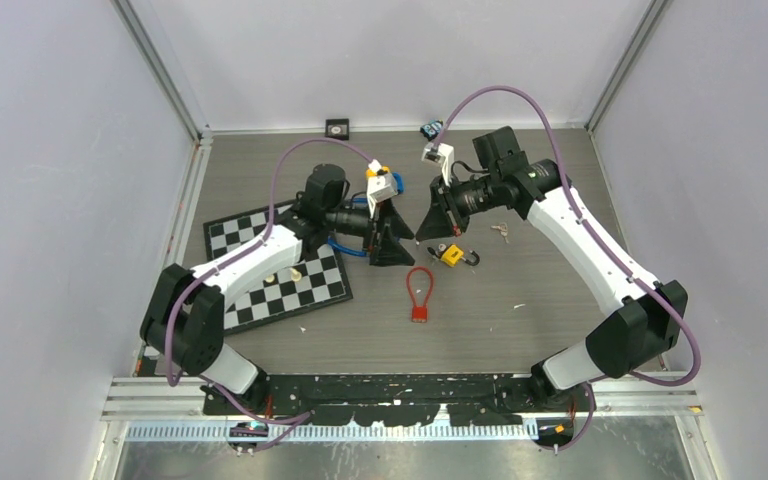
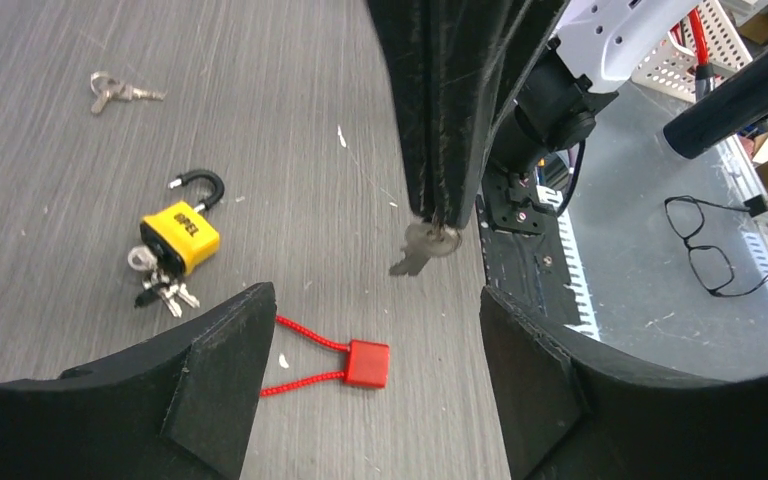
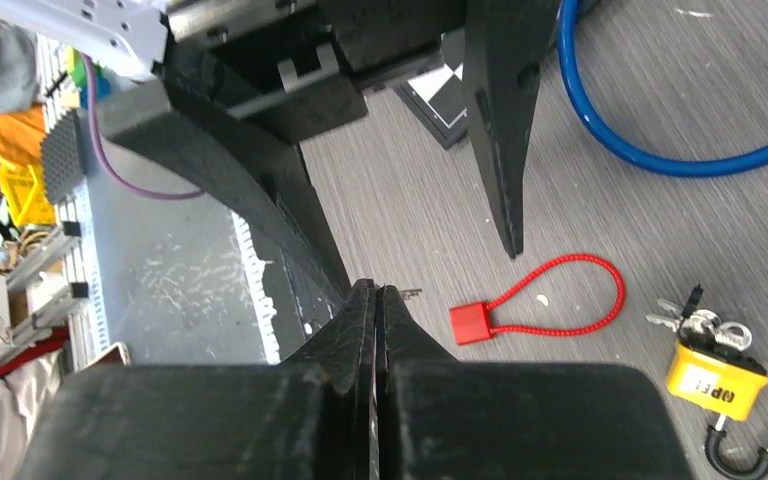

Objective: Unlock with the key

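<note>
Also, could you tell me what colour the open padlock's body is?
Yellow; the padlock shows best in the left wrist view.

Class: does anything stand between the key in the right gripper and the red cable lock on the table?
Nothing visible does: only bare table lies between the key in the right gripper and the red cable lock.

Two white and black robot arms

The left arm and the right arm have smooth white shells and big black joints. A purple cable loops over each one. The left gripper and the right gripper are black and pointy, like wedges.
</note>
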{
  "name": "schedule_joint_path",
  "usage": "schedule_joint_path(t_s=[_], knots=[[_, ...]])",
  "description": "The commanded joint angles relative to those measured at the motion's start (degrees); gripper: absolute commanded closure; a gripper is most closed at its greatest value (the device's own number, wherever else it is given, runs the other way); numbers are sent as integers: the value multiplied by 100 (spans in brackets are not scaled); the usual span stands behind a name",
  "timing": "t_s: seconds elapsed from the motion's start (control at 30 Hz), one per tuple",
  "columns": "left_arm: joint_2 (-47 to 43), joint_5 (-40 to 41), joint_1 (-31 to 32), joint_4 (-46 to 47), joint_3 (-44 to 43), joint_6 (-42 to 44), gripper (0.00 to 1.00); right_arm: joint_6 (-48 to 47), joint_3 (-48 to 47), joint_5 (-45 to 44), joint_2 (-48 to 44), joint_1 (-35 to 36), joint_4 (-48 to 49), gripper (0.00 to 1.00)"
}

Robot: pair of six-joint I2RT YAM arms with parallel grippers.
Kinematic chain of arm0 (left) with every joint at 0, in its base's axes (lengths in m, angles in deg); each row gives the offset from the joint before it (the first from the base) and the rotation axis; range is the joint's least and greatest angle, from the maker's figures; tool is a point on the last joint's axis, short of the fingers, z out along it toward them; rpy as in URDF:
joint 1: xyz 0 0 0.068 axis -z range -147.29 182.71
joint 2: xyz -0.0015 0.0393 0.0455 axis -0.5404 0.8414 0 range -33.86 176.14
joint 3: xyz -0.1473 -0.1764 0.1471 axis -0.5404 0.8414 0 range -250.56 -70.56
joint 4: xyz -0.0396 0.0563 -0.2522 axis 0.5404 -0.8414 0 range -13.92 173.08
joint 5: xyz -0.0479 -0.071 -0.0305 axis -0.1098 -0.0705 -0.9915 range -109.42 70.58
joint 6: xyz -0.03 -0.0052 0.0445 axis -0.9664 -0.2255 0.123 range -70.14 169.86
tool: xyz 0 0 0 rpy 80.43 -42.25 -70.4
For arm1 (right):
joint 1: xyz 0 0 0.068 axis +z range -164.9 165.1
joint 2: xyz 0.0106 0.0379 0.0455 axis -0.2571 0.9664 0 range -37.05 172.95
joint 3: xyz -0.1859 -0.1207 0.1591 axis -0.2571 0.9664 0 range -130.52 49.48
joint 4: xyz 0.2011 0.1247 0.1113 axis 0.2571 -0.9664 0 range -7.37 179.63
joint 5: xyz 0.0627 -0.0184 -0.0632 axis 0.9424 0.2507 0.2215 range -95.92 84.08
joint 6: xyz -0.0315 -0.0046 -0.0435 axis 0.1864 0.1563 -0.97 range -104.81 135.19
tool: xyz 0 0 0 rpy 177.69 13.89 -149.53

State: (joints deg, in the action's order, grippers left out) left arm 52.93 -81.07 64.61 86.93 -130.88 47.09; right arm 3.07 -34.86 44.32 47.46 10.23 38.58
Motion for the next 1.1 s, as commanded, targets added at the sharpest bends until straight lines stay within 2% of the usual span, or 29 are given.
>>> schedule_joint_path(t_s=[0.0, 0.1, 0.2, 0.3, 0.47, 0.73, 0.9, 1.07], knots=[[29, -277, 120, 1239, 109, -111, 25, 733, -20, 396, -114, 19, 643, 99], [47, -296, 132, 1812, 286, -379, 33, 777, 27, 415, -89, 19, 663, 99], [72, -317, 132, 2011, 325, -442, 44, 812, 93, 425, -83, 19, 702, 99], [65, -346, 132, 2006, 288, -453, 57, 818, 122, 398, -87, 19, 697, 99], [-30, -310, 132, 1488, 216, -107, 70, 736, 184, 300, -122, 19, 627, 99], [-222, -241, 132, 618, 173, 666, 74, 682, 159, 127, -154, 23, 560, 99], [-309, -241, 129, 419, 142, 816, 82, 617, 154, 74, -87, 19, 474, 99], [-277, -196, 132, 405, 49, 775, 78, 619, 180, 74, -27, 19, 462, 99]])
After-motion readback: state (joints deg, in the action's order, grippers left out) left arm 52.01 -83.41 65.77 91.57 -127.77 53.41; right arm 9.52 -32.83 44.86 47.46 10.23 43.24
